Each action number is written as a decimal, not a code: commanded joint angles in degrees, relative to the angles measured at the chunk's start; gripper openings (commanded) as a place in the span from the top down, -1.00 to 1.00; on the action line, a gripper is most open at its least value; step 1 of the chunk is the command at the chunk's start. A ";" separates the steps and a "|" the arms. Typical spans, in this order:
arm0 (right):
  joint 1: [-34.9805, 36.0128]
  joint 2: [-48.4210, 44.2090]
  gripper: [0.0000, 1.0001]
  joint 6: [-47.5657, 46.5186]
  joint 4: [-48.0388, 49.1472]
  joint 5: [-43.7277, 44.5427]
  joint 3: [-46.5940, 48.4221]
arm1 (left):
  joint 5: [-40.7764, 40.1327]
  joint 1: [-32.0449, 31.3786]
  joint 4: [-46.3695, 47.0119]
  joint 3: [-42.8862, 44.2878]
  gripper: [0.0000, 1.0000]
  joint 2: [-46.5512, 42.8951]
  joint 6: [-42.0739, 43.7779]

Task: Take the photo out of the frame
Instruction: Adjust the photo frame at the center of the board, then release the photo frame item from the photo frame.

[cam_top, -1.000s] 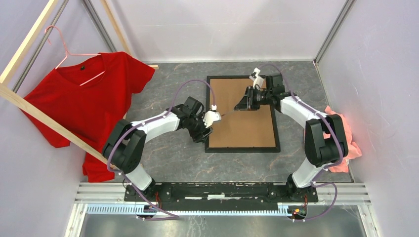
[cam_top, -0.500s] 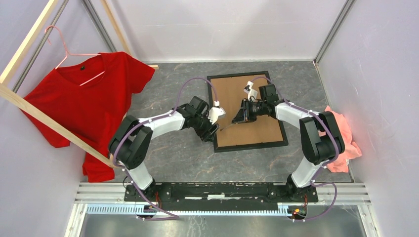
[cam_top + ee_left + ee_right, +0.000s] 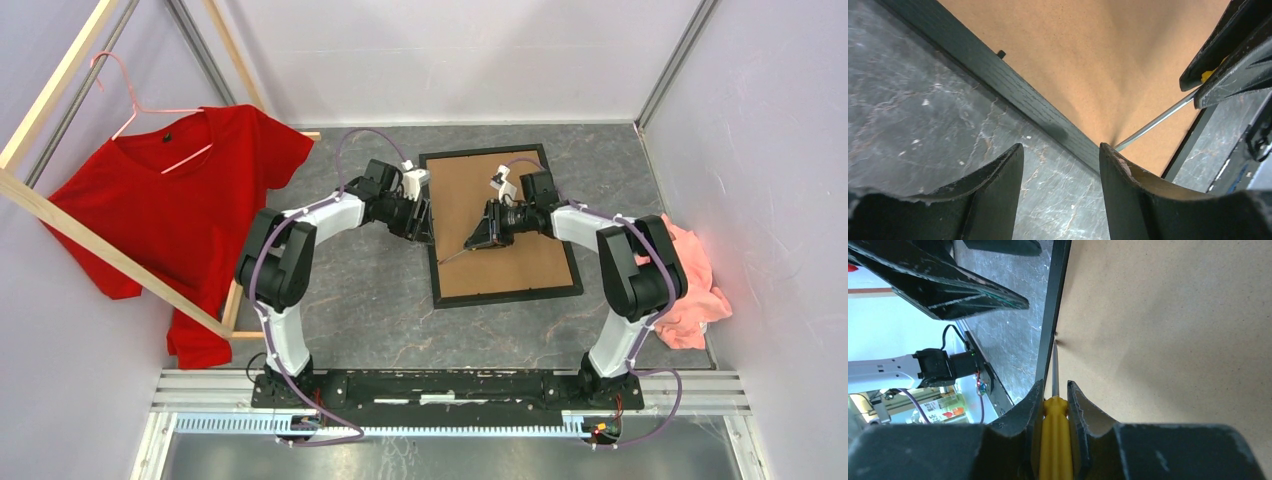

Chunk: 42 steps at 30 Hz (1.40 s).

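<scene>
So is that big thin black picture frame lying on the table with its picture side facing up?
No, the black picture frame lies with its plain brown backing board facing up, and no picture shows.

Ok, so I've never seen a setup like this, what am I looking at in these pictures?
These are two robot arms bolted at the near edge of a table, each ending in a two-finger gripper. The wide picture looks down from above; the other two come from cameras on the wrists. A black picture frame lies face down, its brown backing board up, so the photo is hidden. The right gripper is shut on a yellow-handled screwdriver, tip at the board's edge. The left gripper is open over the frame's left side. A red T-shirt hangs at the left; a pink cloth lies at the right.
</scene>
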 commanded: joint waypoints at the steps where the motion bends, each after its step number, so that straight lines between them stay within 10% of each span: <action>1: 0.21 1.42 1.00 3.12 1.82 -0.12 1.97 | 4.64 -0.75 2.84 2.52 -0.26 2.54 -8.36; 42: -0.67 1.76 1.00 5.63 1.71 2.62 1.17 | -4.74 -4.27 9.29 -2.65 0.45 8.47 -23.03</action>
